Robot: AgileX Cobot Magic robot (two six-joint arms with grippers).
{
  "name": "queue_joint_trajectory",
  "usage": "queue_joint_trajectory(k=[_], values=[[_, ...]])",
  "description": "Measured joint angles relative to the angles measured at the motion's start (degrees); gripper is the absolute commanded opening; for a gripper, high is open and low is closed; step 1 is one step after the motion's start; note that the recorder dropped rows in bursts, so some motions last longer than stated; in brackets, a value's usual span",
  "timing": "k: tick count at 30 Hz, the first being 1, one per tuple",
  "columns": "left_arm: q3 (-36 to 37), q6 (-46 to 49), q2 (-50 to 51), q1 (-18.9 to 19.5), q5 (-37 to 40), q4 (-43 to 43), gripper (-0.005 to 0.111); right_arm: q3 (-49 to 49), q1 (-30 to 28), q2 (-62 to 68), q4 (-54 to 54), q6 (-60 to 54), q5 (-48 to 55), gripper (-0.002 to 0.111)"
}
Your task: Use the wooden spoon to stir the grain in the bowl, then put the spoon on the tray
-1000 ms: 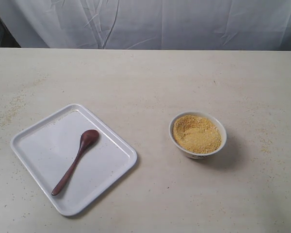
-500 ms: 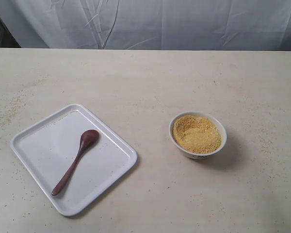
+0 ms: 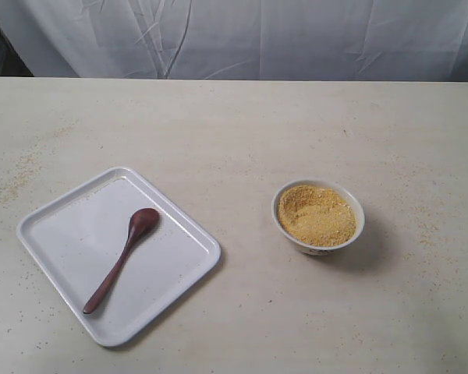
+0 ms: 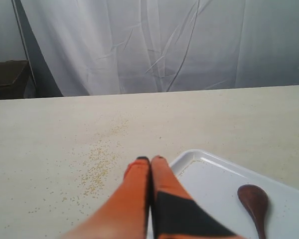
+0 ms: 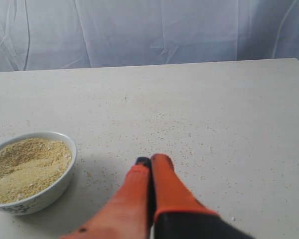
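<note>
One small wooden spoon (image 3: 123,259) lies flat on the white tray (image 3: 70,234), well apart from the bowl (image 3: 317,248) of grain (image 3: 316,216). It looks light, rigid and smooth. It would probably skid on the glossy tray if nudged, so the slim handle near its middle, pinched across its width, seems the best hold. Both the left gripper (image 4: 150,160), by the tray's corner, and the right gripper (image 5: 150,159), beside the bowl, are clenched on nothing above the table (image 3: 242,125).
</note>
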Motion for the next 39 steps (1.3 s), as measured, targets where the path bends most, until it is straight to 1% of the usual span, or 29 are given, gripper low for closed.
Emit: queue_joint_trajectory(k=[2, 6, 39], values=[[0.0, -1.9, 0.0, 0.0, 0.1, 0.9, 0.0, 0.0, 0.0, 0.0, 0.0, 0.0, 0.0, -0.001], [0.0, -2.6, 0.0, 0.0, 0.1, 1.5, 0.0, 0.0, 0.0, 0.0, 0.0, 0.0, 0.0, -0.001], [0.0, -2.7, 0.0, 0.0, 0.1, 2.1, 0.0, 0.0, 0.0, 0.0, 0.0, 0.0, 0.0, -0.001]])
